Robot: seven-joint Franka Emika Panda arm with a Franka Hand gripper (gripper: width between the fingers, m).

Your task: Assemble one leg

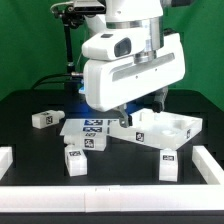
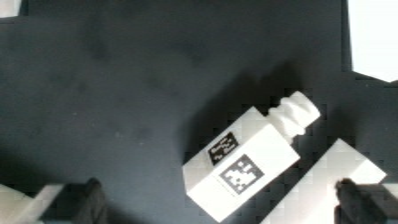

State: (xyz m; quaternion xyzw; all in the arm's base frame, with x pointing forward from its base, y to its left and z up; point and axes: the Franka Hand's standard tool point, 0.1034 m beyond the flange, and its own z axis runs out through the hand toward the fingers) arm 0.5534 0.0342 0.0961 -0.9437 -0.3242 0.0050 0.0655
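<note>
In the wrist view a leg [image 2: 249,155], a white stubby block with a black-and-white tag and a stepped peg end, lies flat on the black table. My gripper [image 2: 217,205] is open, with the dark fingertips [image 2: 71,200] well apart and the leg well below them, untouched. In the exterior view the gripper [image 1: 125,116] hangs low under the big white hand, beside the large flat white piece [image 1: 160,128]. That leg is in plain view there. Other legs lie at the left [image 1: 42,119] and in front [image 1: 73,158], [image 1: 168,165].
The marker board [image 1: 88,126] lies flat left of the gripper, with another leg [image 1: 95,143] at its front edge. White rails [image 1: 100,205] border the table at the front and sides. A corner of the large white piece [image 2: 365,165] shows close to the leg.
</note>
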